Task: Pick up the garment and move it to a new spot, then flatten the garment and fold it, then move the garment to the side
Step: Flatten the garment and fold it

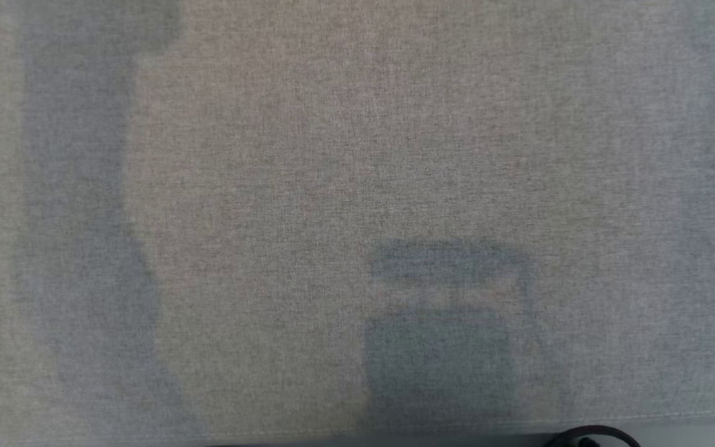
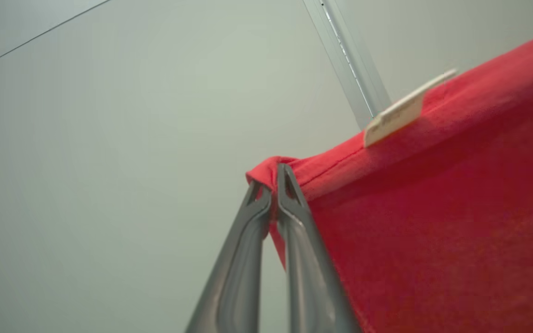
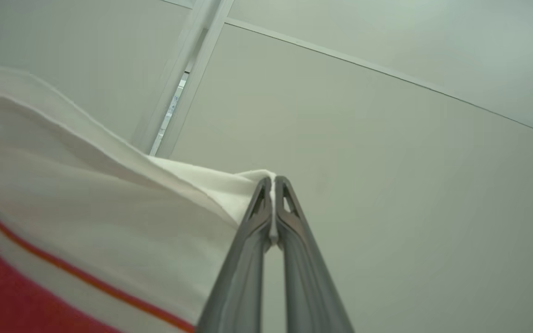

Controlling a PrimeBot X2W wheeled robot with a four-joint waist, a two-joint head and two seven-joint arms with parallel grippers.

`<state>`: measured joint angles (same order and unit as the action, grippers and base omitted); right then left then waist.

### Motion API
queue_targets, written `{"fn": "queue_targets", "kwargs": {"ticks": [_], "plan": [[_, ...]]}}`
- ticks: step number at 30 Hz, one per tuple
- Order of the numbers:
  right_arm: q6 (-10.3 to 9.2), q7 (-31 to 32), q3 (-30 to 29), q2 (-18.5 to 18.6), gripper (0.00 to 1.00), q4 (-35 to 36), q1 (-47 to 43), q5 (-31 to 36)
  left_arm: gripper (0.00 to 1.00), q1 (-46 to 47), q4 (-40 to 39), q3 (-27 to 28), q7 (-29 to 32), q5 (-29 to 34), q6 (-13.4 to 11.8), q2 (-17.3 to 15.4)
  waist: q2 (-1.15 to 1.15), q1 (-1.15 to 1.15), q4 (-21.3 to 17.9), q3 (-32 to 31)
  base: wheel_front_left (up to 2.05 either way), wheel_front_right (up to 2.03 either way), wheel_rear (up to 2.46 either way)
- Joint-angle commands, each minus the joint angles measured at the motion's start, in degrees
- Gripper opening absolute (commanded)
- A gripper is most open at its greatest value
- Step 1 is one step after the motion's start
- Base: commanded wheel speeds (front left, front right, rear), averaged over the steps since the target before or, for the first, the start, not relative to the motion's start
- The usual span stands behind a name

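The garment is red and white. In the left wrist view its red cloth (image 2: 433,217) hangs to the right of my left gripper (image 2: 270,180), which is shut on a bunched red corner; a pale label (image 2: 400,113) sticks up from the hem. In the right wrist view the white part of the garment (image 3: 109,208), with a thin orange stripe and red below, stretches left from my right gripper (image 3: 272,181), which is shut on its white edge. Both grippers point upward with the garment lifted off the surface.
The head view looks down on a grey fabric-covered surface (image 1: 308,186) with soft shadows on it and a seam along the near edge; a dark curved cable (image 1: 593,436) shows at the bottom right. Pale wall panels and a metal rail (image 2: 350,60) lie beyond the fingers.
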<state>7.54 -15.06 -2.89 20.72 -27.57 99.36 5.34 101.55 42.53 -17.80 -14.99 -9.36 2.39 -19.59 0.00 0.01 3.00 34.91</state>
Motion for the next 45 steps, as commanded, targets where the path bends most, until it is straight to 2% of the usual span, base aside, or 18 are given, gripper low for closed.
{"fn": "queue_targets", "kwargs": {"ticks": [1, 7, 11, 15, 22, 28, 34, 36, 45], "plan": [[-0.12, -0.1, -0.5, -0.6, 0.00, -0.7, -0.6, 1.1, 0.00, -0.2, 0.2, -0.1, -0.1, 0.6, 0.1, 0.1, 0.00, -0.01, 0.4, 6.3, 0.00, 0.00, 0.00], [-0.12, -0.1, -2.8, -1.6, 0.00, -1.3, -3.5, 1.7, 0.00, -6.2, 0.5, 2.4, -0.1, -1.4, 0.9, 0.2, 0.00, -0.01, -1.1, 8.7, 0.00, 0.00, 0.00], [-0.14, -0.1, -2.8, 0.0, 0.00, -0.1, -9.1, -2.4, 0.00, -14.6, 0.7, 3.9, -0.1, -2.5, 1.4, 1.2, 0.00, -0.01, -1.6, 9.6, 0.00, 0.00, 0.00], [-0.14, -0.1, 0.3, 1.7, 0.00, 2.7, -19.0, -9.5, 0.00, -25.2, -2.0, 6.8, -0.1, -3.8, 1.9, 2.6, 0.00, -0.01, -1.9, 8.0, 0.00, 0.00, 0.00], [-0.14, -0.1, 3.1, 4.1, 0.00, 8.9, -44.2, -22.0, 0.00, -48.6, -8.5, 13.7, -0.1, -4.8, 3.3, 7.7, 0.00, -0.01, -1.7, -2.0, 0.00, 0.00, 0.00], [-0.17, -0.1, 5.1, 4.0, 0.00, 9.4, -62.6, -29.4, 0.00, -65.7, -8.2, 19.3, 0.0, -4.7, 4.3, 12.2, 0.00, -0.01, -1.9, -12.1, 0.00, 0.00, 0.00], [-0.17, -0.1, 9.6, 5.5, 0.00, 7.1, -75.6, -36.5, 0.00, -76.5, -7.0, 21.1, -0.1, -3.6, 4.9, 14.7, 0.00, -0.01, -2.1, -20.7, 0.00, 0.00, 0.00], [-0.18, -0.1, 12.9, 7.1, 0.00, 5.6, -80.7, -39.1, 0.00, -81.0, -6.3, 21.9, -0.1, -3.6, 4.9, 15.3, 0.00, -0.01, -2.3, -24.3, 0.00, 0.00, 0.00], [-0.17, -0.1, 19.5, 7.9, 0.00, 3.1, -91.2, -45.2, 0.00, -93.2, -5.7, 23.6, -0.1, -3.6, 4.9, 16.2, 0.00, -0.01, -2.4, -32.7, 0.00, 0.00, 0.00]]}}
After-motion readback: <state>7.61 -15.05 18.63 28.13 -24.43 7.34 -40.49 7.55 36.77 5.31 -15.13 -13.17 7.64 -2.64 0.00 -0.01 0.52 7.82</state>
